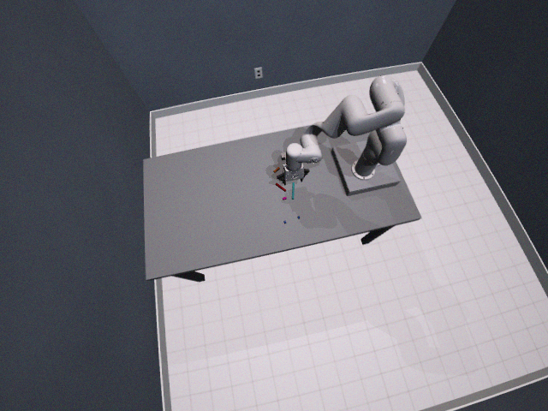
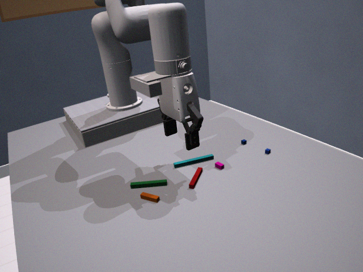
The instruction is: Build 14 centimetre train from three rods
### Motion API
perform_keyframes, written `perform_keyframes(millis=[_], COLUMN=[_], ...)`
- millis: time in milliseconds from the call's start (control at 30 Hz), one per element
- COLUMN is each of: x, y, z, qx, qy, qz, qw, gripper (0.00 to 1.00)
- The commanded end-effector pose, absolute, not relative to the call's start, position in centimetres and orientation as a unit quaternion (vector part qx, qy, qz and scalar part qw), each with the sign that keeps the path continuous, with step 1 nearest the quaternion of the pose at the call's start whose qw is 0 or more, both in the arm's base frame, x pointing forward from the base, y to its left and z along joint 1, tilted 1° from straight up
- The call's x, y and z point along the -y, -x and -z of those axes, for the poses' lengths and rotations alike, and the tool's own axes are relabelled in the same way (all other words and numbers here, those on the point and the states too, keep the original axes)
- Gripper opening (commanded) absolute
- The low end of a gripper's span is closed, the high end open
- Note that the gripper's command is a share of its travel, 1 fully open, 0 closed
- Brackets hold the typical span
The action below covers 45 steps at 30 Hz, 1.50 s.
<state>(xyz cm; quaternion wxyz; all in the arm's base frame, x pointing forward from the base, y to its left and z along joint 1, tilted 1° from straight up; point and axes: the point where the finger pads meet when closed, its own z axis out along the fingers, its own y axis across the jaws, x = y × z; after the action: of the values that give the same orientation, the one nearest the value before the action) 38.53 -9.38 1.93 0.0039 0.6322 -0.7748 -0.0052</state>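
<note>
My gripper (image 2: pixel 180 136) is open and empty, hovering above the table behind the left end of the turquoise rod (image 2: pixel 193 160). A magenta rod (image 2: pixel 219 165) lies just off the turquoise rod's right end, a little to the front. A red rod (image 2: pixel 195 177) lies at an angle in front of the turquoise rod. A green rod (image 2: pixel 148 183) and an orange rod (image 2: pixel 150 196) lie further left. Two blue rods (image 2: pixel 243 141) (image 2: pixel 267 151) lie apart at the right. In the top view the gripper (image 1: pixel 292 175) hangs over the turquoise rod's (image 1: pixel 293 191) far end.
The arm's raised base block (image 2: pixel 111 119) stands at the back left of the table. The table's right edge (image 2: pixel 292 128) runs behind the blue rods.
</note>
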Motion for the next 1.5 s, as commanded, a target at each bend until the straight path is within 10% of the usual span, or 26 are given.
perform_keyframes(millis=[0, 1467], x=[9.4, 6.4], y=[-38.7, -43.1], z=[-2.0, -2.5], qx=[0.775, 0.340], qy=[-0.632, -0.940], qz=[0.004, 0.005], qw=[0.003, 0.001], gripper=[1.00, 1.00])
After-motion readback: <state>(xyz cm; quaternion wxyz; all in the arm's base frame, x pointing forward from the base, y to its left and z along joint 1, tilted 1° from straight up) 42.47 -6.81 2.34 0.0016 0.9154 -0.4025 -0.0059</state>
